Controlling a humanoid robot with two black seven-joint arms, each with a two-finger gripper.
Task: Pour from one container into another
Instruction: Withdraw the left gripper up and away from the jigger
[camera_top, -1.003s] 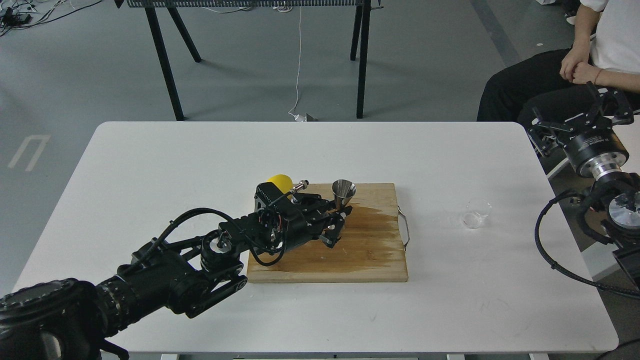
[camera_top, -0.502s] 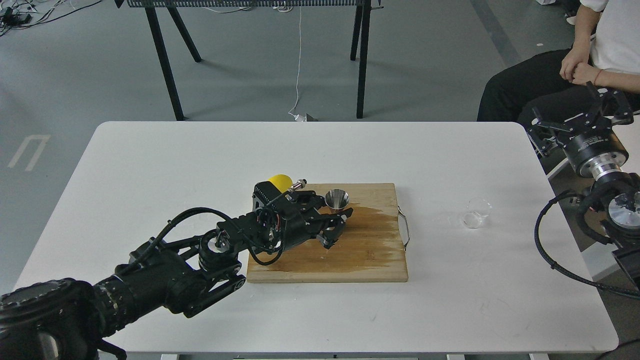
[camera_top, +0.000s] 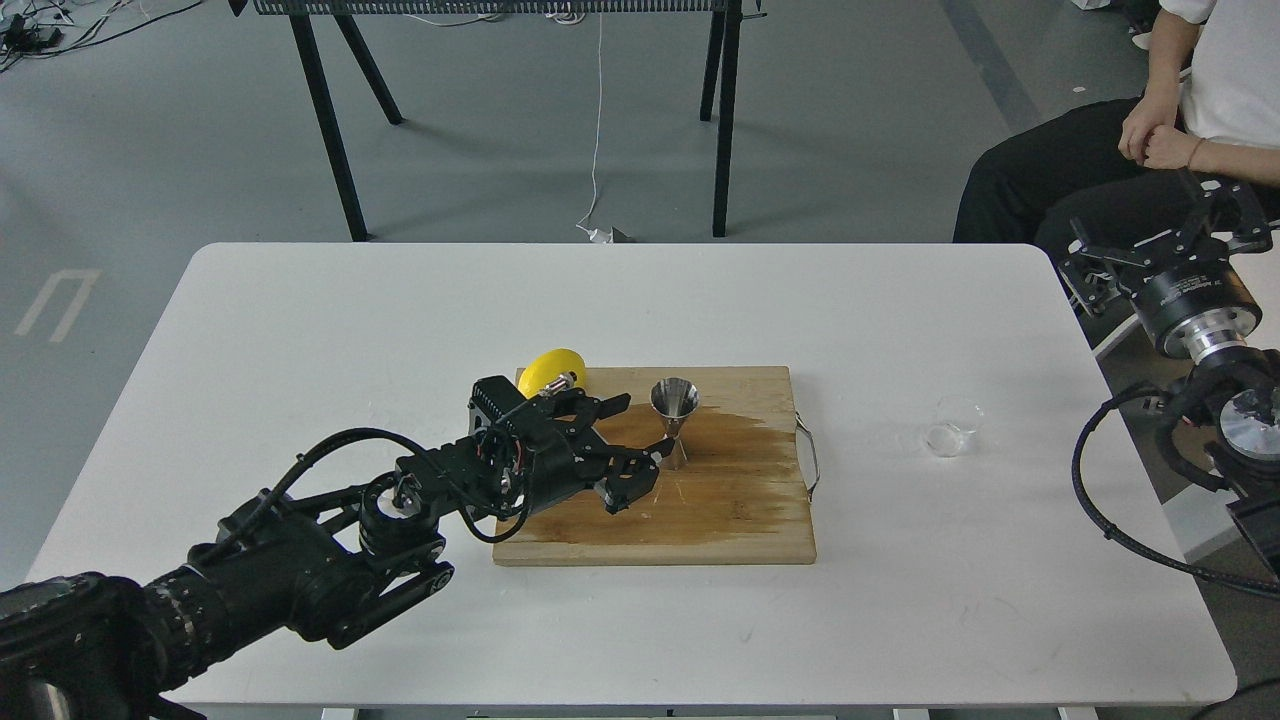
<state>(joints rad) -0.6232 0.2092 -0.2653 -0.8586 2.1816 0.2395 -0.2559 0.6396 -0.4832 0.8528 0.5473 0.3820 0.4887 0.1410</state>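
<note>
The steel jigger (camera_top: 674, 407) stands upright on the wooden cutting board (camera_top: 700, 500), near its middle, its open mouth up and its lower cone resting on a darker wet stain (camera_top: 745, 450) that spreads toward the board's right end. The left gripper (camera_top: 640, 436) lies low over the board just to the left of the jigger, its fingers (camera_top: 608, 407) spread apart and released, one reaching on the far side and the other on the near side, its tip just beside the jigger's base; whether that tip touches the steel cannot be told. A yellow lemon (camera_top: 549, 370) sits at the board's far left corner, partly hidden behind the left wrist. The tiny clear cup (camera_top: 951, 427) stands upright on the white desk (camera_top: 300, 320), well apart from the board on its right, beyond the board's metal handle (camera_top: 810, 457). The right gripper (camera_top: 1170, 237) hangs off the desk's far right corner, away from both containers, with its fingers spread open and nothing between them. A seated person (camera_top: 1150, 130) is at the upper right, hands clasped over the knees.
</note>
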